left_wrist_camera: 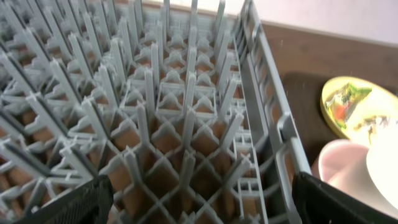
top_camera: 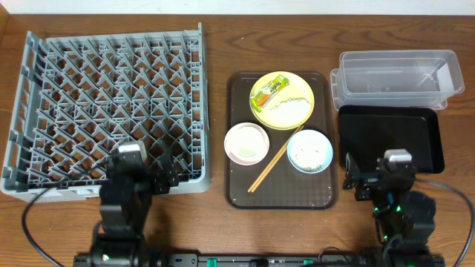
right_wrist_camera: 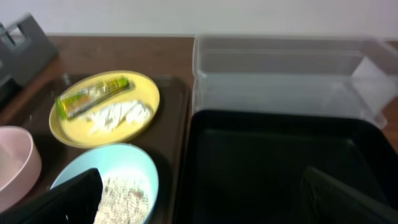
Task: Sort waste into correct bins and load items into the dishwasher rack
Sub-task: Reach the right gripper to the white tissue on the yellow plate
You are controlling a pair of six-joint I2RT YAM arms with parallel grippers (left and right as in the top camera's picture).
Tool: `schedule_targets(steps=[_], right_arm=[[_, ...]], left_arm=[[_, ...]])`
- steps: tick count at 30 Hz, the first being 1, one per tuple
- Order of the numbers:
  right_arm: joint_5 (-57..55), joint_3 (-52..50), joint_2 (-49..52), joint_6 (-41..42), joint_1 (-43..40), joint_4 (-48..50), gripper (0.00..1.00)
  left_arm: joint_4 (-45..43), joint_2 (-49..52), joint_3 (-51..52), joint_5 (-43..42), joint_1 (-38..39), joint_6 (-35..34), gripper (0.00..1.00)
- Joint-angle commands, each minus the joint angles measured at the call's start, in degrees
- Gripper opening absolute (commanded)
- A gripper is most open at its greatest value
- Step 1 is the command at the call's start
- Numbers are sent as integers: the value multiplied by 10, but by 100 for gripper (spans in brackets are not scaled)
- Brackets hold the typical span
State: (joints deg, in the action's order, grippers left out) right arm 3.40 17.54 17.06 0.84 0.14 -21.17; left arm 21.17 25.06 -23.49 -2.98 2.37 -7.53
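Wooden table [top_camera: 215, 44]; left claw [left_wrist_camera: 208, 202] over grey rack [top_camera: 104, 89], right claw [right_wrist_camera: 205, 199] over black tray [top_camera: 386, 126], both wide-spread, empty.

Overhead looks straight down; low, close wrist views share the plate [right_wrist_camera: 69, 128] [left_wrist_camera: 384, 98].

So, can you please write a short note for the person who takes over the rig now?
Left pincer: open, empty, over the near edge of the rack.
Right pincer: open, empty, over the near edge of the black tray.
Things: plate with wrapper and crumpled white tissue, pink bowl, blue bowl with scraps, and chopsticks all sit on the brown tray. Tub, black tray and rack are empty.
Done: nothing.
To do: waste into bins, dishes and chopsticks into rack.
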Motion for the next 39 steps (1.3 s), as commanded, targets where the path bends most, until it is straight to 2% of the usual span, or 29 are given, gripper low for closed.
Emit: schedule_targets(steps=[1, 8, 11, 14, 18, 19, 20, 23, 24, 28, 37, 39], right_arm=[[-5, 66, 68, 6, 7, -27, 99], [45, 260, 289, 6, 7, -151, 99], [45, 367, 397, -5, 7, -233, 99], [54, 444, 481, -8, 7, -255, 99], [183, 495, 553, 21, 7, -184, 99], [207, 495, 563, 26, 8, -157, 87], [211, 495, 575, 34, 12, -135, 84], [172, 495, 619, 94, 38, -91, 77], [158, 495, 635, 110, 50, -83, 71], [122, 495, 698, 138, 98, -60, 61], [7, 495, 820, 224, 177, -16, 59], [1, 495, 840, 226, 188, 0, 55]], left_arm=[[50, 63, -80, 3, 2, -3, 93], [208, 172, -215, 0, 2, -3, 93], [225, 193, -229, 0, 2, -3, 93], [228, 198, -229, 0, 2, -3, 93], [227, 196, -229, 0, 2, -3, 93], [227, 196, -229, 0, 2, -3, 93], [227, 196, -229, -2, 2, -3, 93], [227, 196, -229, -9, 2, -3, 93], [227, 196, -229, -9, 2, -3, 93], [227, 196, -229, -9, 2, -3, 93], [225, 198, -229, -8, 2, -3, 93], [225, 198, -229, -8, 2, -3, 93]])
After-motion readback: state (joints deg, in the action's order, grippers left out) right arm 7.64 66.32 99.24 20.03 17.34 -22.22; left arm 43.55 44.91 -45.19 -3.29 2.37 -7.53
